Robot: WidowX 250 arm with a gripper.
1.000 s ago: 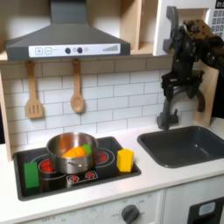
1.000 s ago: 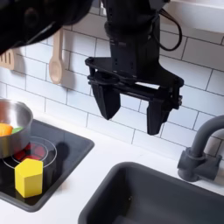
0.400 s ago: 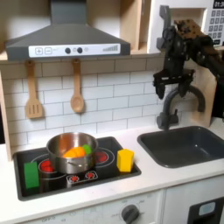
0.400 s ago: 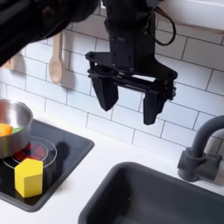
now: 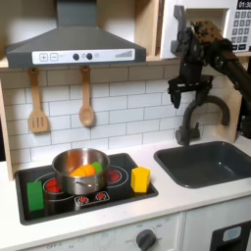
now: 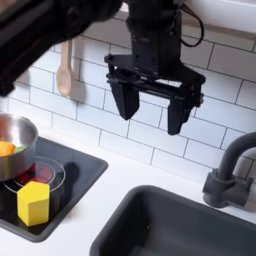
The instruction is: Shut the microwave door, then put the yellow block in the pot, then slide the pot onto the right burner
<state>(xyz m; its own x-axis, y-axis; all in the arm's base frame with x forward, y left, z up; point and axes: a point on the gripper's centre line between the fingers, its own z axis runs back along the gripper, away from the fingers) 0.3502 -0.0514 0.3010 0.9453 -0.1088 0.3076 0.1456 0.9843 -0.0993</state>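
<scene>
Right now your yellow block (image 5: 141, 179) is standing upright on the black cooktop (image 5: 59, 200), at the edge of the burner nearer the first exterior view's right. Just beside it, the pot (image 5: 80, 170) is sitting between the 2 burners with something orange inside. You are holding the gripper (image 6: 150, 114) high above the counter in front of the white tiles, its 2 fingers (image 6: 176, 111) spread apart and gripping nothing, above the grey faucet (image 5: 192, 123) and sink (image 5: 211, 164).
</scene>
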